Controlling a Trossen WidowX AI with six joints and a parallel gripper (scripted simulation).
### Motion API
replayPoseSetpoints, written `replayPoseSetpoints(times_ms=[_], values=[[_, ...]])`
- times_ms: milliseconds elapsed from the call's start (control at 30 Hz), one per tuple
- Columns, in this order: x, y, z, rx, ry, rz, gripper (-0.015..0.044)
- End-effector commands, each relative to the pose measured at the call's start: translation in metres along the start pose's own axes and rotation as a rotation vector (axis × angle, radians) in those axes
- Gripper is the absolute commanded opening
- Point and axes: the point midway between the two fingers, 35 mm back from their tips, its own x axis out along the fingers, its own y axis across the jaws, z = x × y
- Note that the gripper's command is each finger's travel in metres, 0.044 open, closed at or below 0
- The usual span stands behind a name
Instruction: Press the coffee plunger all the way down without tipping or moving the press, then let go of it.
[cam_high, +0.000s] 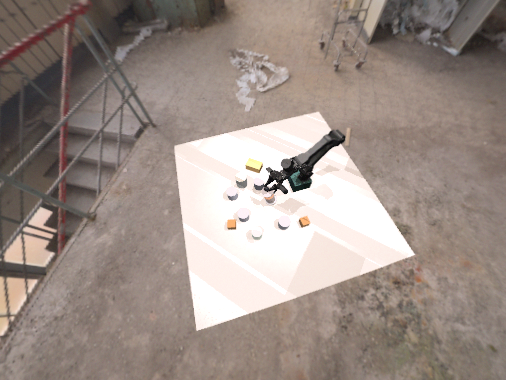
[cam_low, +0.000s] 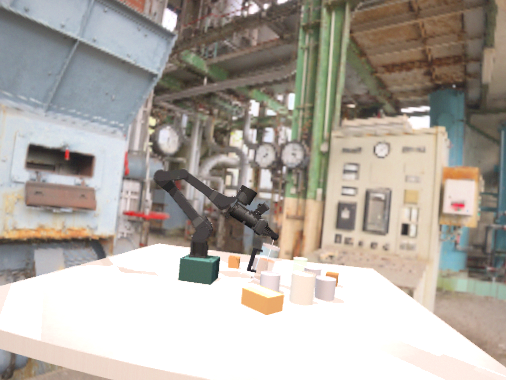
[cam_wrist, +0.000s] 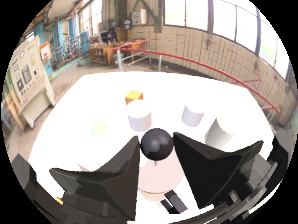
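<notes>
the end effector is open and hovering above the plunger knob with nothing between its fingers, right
Not quite. The end effector is above the coffee press, but it is shut on the black plunger knob, not open with nothing between its fingers. The wrist view shows the knob sitting between the two dark fingers, with the pale body of the press directly below.
</notes>
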Motion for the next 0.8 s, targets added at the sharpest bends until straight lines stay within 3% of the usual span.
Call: replayPoseSetpoints(times_ms=[0, 767], values=[[0.0051, 0.0000, -0.0121, -0.008, 0.047, 0.001, 0.0129], [0.0087, -0.0001, -0.0092, -0.008, 0.047, 0.001, 0.0129]])
